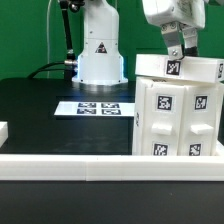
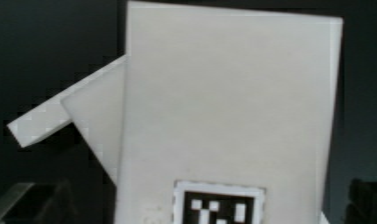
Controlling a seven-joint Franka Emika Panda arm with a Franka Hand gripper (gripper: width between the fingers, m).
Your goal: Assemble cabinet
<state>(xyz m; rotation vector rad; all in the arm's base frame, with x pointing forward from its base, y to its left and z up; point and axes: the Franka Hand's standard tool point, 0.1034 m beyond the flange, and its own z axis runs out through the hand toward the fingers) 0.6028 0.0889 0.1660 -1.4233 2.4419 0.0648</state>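
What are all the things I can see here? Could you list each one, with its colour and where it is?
Cabinet: one, white with black-and-white square tags, on the table at the exterior view's right.
Marker board: one, flat white with tags, on the table's middle, before the robot's base.
Border rail: one, long and white, along the table's near edge.
Table: one, black.
Robot base: one, white, behind the marker board.
Gripper: one, dark fingers on a white arm, open, directly above the cabinet's top.

The Franka arm's white base (image 1: 100,50) stands at the far edge of the table. Its wrist reaches down from above on the exterior view's right, the gripper (image 1: 177,55) pointing downward (dark fingers (image 1: 172,52) only partly visible), jaws spread apart.
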